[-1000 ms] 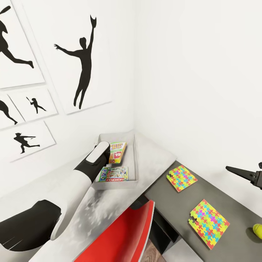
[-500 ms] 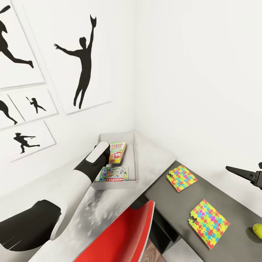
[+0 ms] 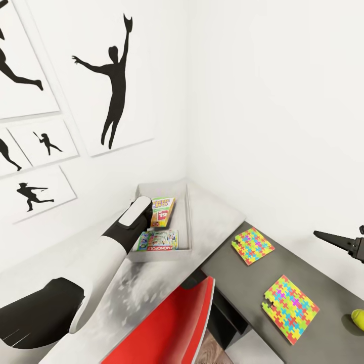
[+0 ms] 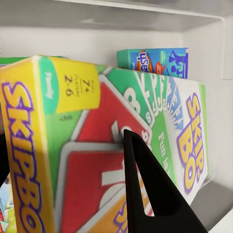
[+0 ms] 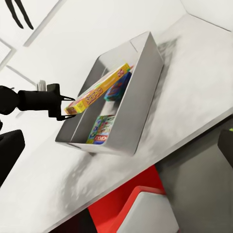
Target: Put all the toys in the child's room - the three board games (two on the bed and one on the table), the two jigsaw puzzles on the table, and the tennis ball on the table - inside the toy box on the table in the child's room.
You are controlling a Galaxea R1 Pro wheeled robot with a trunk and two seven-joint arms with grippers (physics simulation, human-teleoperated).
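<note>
The pale grey toy box [image 3: 188,222] stands on the pale table [image 3: 215,210] in the room's corner. In it lie the MONOPOLY board game [image 3: 157,241] flat, a blue board game [image 5: 118,86], and the SKIP-BO board game [image 5: 99,94], tilted against the blue one. My left gripper [image 5: 68,108] is shut on the SKIP-BO box's [image 4: 97,145] end, one black finger [image 4: 150,194] across its printed face. Two jigsaw puzzles [image 3: 252,246] [image 3: 289,308] and the tennis ball [image 3: 358,319] lie on the lower dark desk. My right gripper [image 3: 331,238] hovers open above that desk, holding nothing.
A red chair [image 3: 167,323] is tucked under the table's front edge, between the two desks. The dark grey desk [image 3: 237,283] meets the table at its right end. White walls with black player prints [image 3: 114,86] close the corner behind the toy box.
The head view has shifted slightly, so the wall prints sit a little higher and further left. Neither arm nor any toy has visibly moved.
</note>
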